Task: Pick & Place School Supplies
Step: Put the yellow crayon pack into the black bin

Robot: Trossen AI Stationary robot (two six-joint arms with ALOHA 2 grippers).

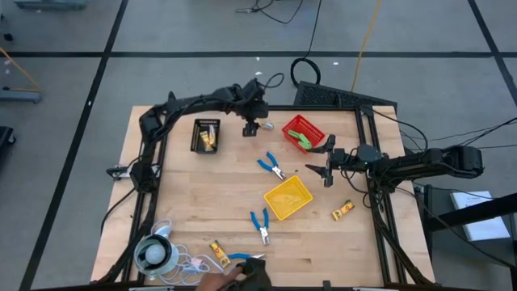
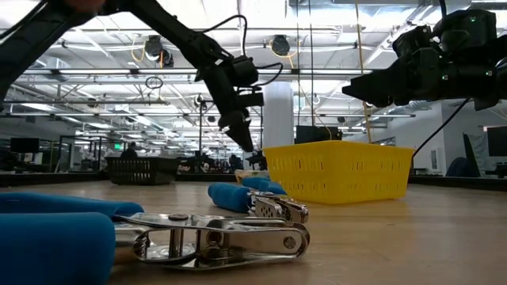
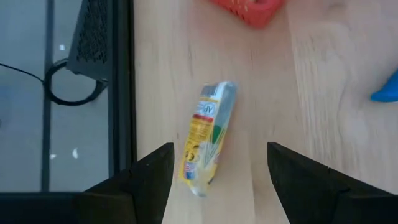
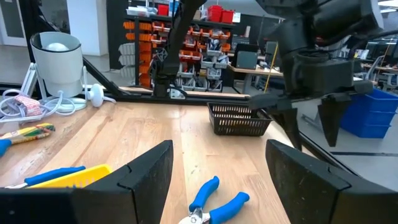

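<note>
A yellow packet (image 3: 207, 138) lies flat on the table near its far edge, just left of the red bin (image 1: 303, 132). My left gripper (image 1: 257, 127) hangs over it, open and pointing steeply down; in the left wrist view its fingers stand on either side of the packet without touching it. My right gripper (image 1: 321, 168) is open and held level above the table's right part, with nothing between its fingers. Blue-handled pliers (image 1: 272, 167) lie between the two grippers. Another pair (image 1: 260, 225) and a second yellow packet (image 1: 343, 210) lie nearer the front.
A black bin (image 1: 206, 134) holding yellow items stands at the far left, and a yellow bin (image 1: 287, 198) at the middle. A white round object (image 1: 153, 255) with its cord sits at the near left corner. A person's hand (image 1: 222, 280) reaches in at the near edge.
</note>
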